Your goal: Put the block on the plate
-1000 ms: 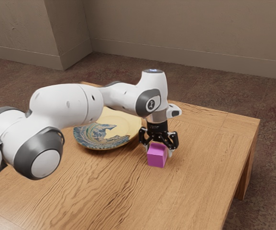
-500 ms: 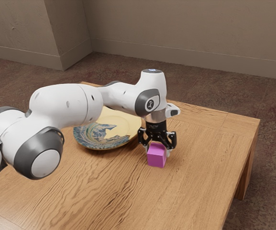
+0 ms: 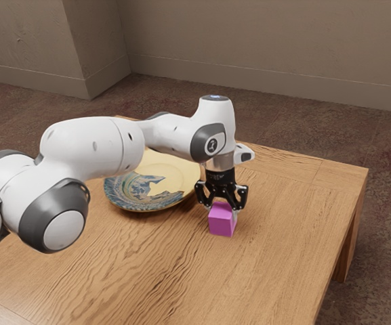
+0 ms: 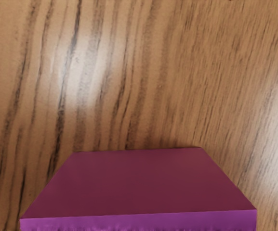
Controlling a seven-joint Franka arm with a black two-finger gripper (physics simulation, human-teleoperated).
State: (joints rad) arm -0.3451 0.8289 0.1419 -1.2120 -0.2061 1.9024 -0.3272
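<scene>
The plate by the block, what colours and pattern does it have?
Pale yellow with a blue patterned area; the plate shows best in the exterior view.

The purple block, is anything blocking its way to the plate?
Apart from my gripper at the block, nothing I can see stands between it and the plate, just wooden table.

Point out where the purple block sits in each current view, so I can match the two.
Exterior view: the block is a little right of the picture's centre and below mid-height, directly beneath the gripper.
Wrist view: it lies along the lower edge, near the middle from side to side, its top face showing and its near part cut off.
Shared landmark: the table's streaked wood grain around the block.
</scene>
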